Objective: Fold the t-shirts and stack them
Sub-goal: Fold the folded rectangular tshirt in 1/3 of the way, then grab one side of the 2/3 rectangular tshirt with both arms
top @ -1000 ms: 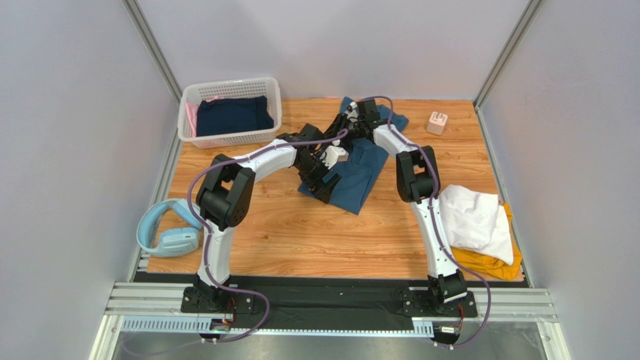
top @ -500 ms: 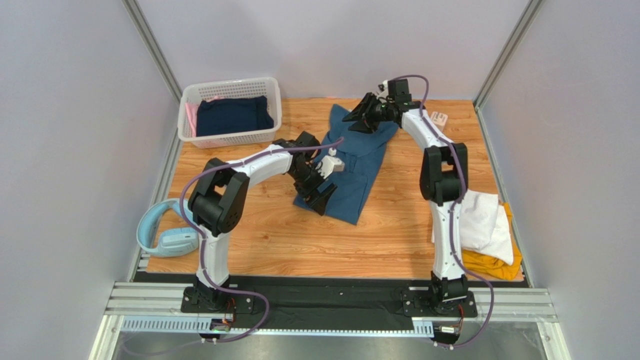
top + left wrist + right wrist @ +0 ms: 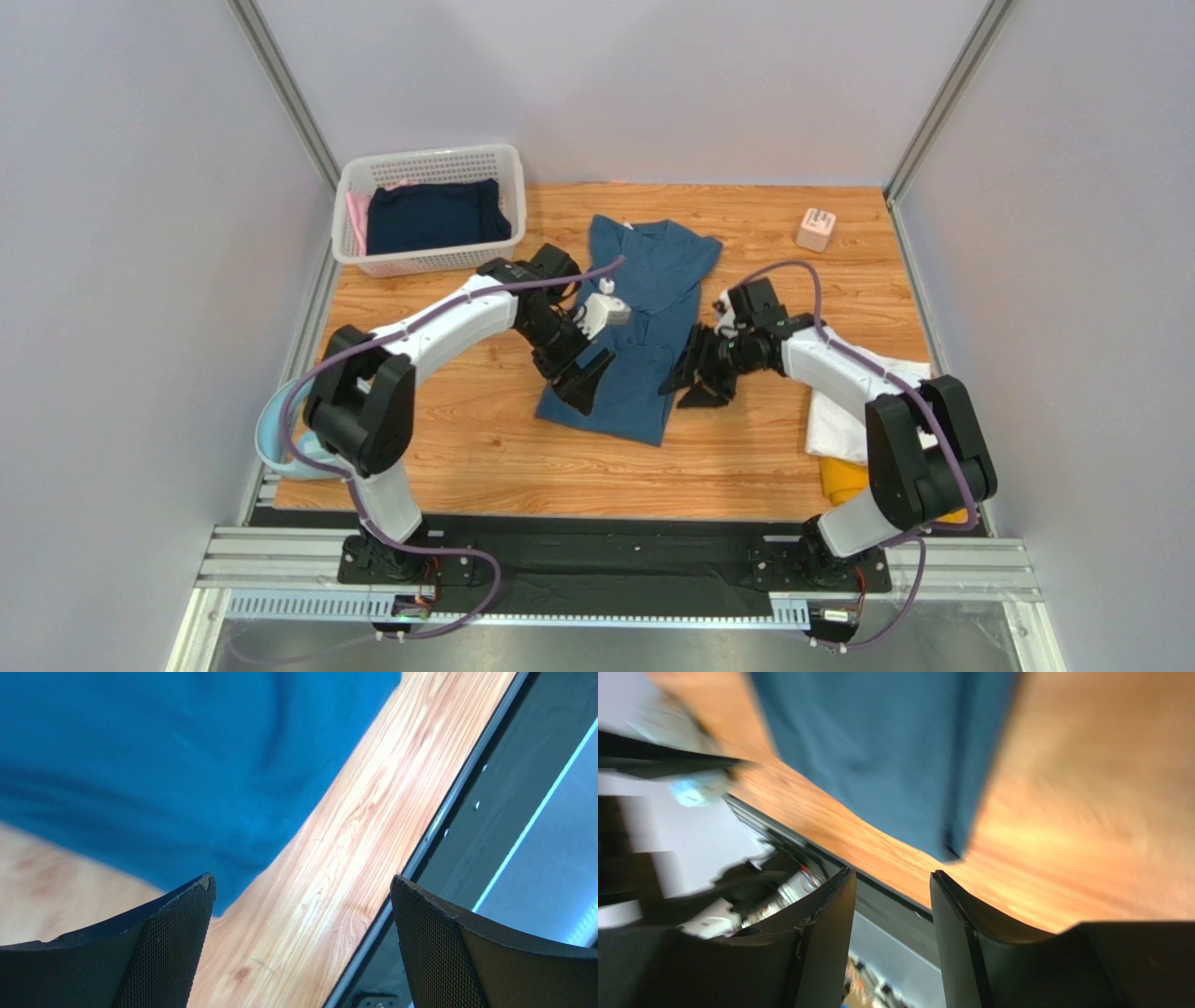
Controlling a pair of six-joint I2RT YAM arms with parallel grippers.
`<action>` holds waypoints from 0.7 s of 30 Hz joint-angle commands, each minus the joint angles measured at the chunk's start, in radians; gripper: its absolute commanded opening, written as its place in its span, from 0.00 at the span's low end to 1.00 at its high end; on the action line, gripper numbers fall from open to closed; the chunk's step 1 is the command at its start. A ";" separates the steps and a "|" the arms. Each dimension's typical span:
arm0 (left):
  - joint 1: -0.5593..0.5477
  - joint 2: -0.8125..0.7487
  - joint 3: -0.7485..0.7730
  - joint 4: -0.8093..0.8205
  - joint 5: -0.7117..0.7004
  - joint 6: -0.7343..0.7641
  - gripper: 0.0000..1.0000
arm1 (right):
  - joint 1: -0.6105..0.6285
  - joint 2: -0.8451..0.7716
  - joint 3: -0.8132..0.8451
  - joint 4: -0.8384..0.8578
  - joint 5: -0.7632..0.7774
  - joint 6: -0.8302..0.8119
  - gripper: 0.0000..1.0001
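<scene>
A large teal-blue t-shirt (image 3: pixel 659 266) lies stretched out on the wooden table, its long side running from far to near. My left gripper (image 3: pixel 582 381) hovers wide open over the shirt's near left part. In the left wrist view the gripper (image 3: pixel 302 879) holds nothing, with teal cloth (image 3: pixel 140 763) ahead of it. My right gripper (image 3: pixel 694 381) hangs just off the shirt's right edge. Its jaws (image 3: pixel 892 875) stand apart with nothing between them, and the shirt's corner (image 3: pixel 878 749) lies beyond. A folded white t-shirt (image 3: pixel 839 431) rests on a mustard-yellow one (image 3: pixel 839 483) at the right, partly behind the right arm.
A white lattice basket (image 3: pixel 428 259) with dark navy and pink cloth stands at the back left. A small pinkish cube (image 3: pixel 815 228) sits at the back right. A pale-blue rounded item (image 3: pixel 271 427) lies at the left edge, partly behind the left arm.
My right arm swung from the shirt's far end to the near right, beside its right edge. The shirt's far part now lies spread flat. My left gripper moved nearer and rose.
</scene>
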 commanded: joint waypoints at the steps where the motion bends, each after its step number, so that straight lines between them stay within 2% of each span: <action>1: 0.039 -0.183 0.032 0.042 -0.020 -0.030 1.00 | 0.042 -0.089 -0.148 0.065 -0.002 0.014 0.49; 5: 0.039 -0.215 -0.082 0.073 -0.066 -0.024 1.00 | 0.088 -0.096 -0.214 0.100 -0.004 0.032 0.48; 10: 0.039 -0.153 -0.172 0.102 -0.104 -0.010 1.00 | 0.095 -0.042 -0.219 0.149 -0.016 0.038 0.47; 21: 0.039 -0.050 -0.238 0.165 -0.118 -0.024 1.00 | 0.116 0.064 -0.217 0.218 -0.018 0.052 0.45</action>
